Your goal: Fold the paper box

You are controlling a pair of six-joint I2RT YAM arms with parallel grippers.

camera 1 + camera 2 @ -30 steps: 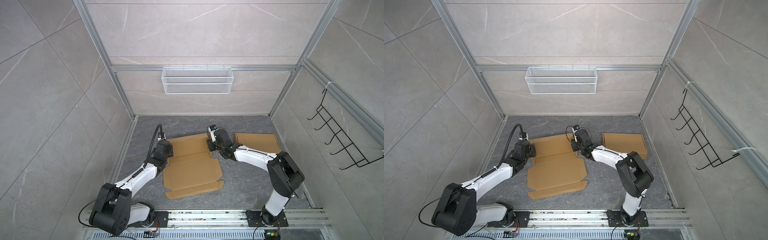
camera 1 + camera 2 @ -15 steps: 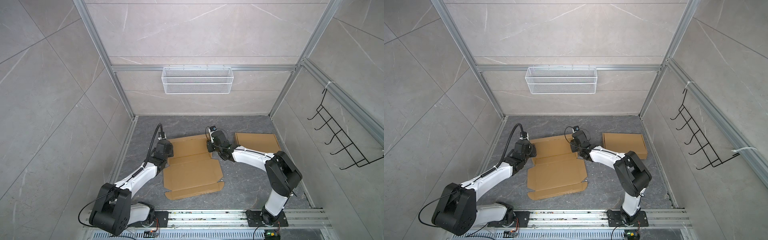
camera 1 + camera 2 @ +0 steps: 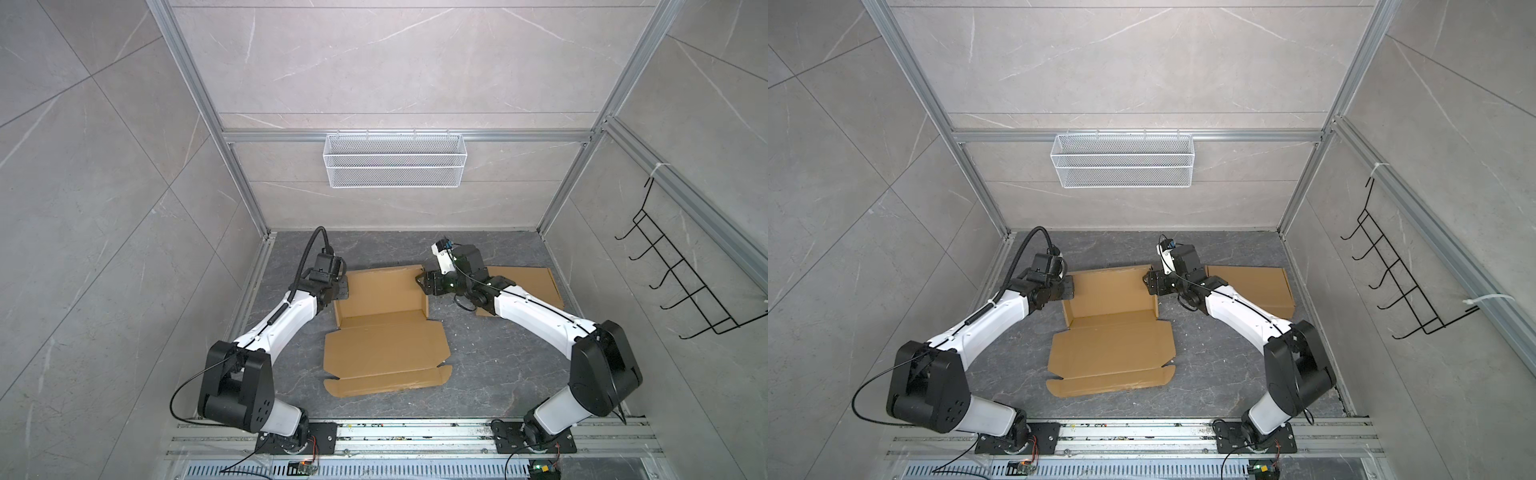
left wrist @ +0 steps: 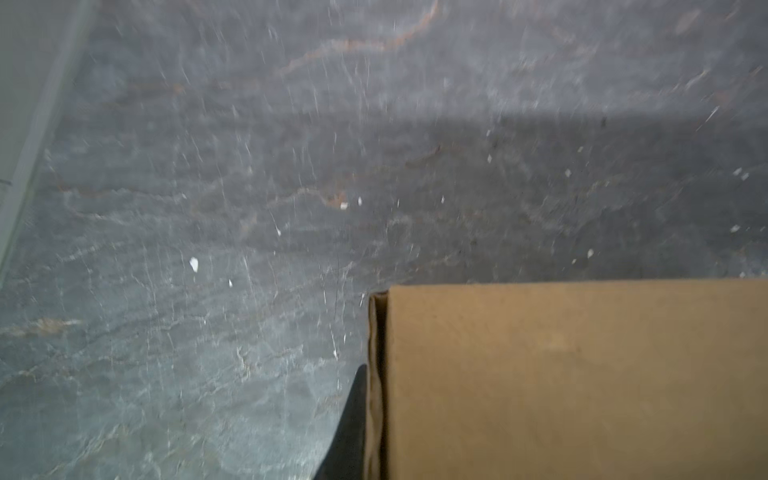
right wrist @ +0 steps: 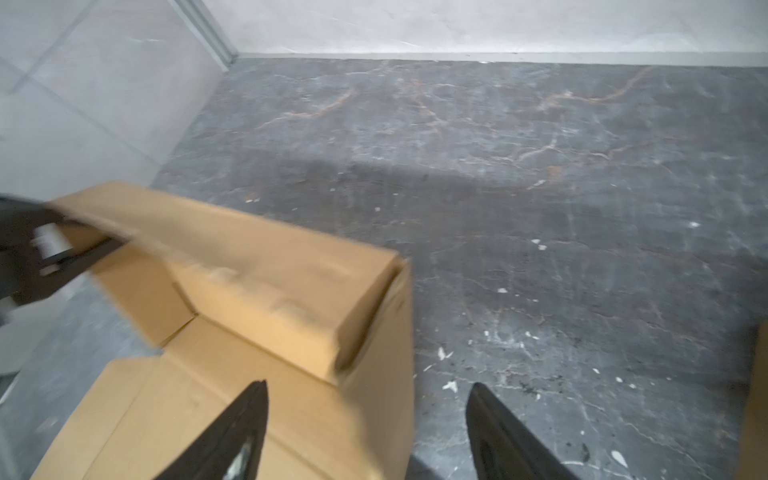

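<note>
- The surface (image 3: 498, 374) carries the paper box (image 3: 386, 353), which lies open with its lid panel flat and its rear and side walls raised.
- The box is probably light, stiff card that bends only at its creases and springs back. Pinch a wall's top edge near a corner, not a flat panel.
- The left end effector (image 3: 341, 286) is pressed together on the box's left wall, with one finger (image 4: 353, 415) outside it.
- The right end effector (image 5: 368, 386) is spread, straddling the box's right wall and gripping nothing.

Pale grey tiled walls (image 3: 104, 166), dark veined stone floor (image 3: 498, 374), white wire basket (image 3: 395, 166), black hook rack (image 3: 683, 270).
</note>
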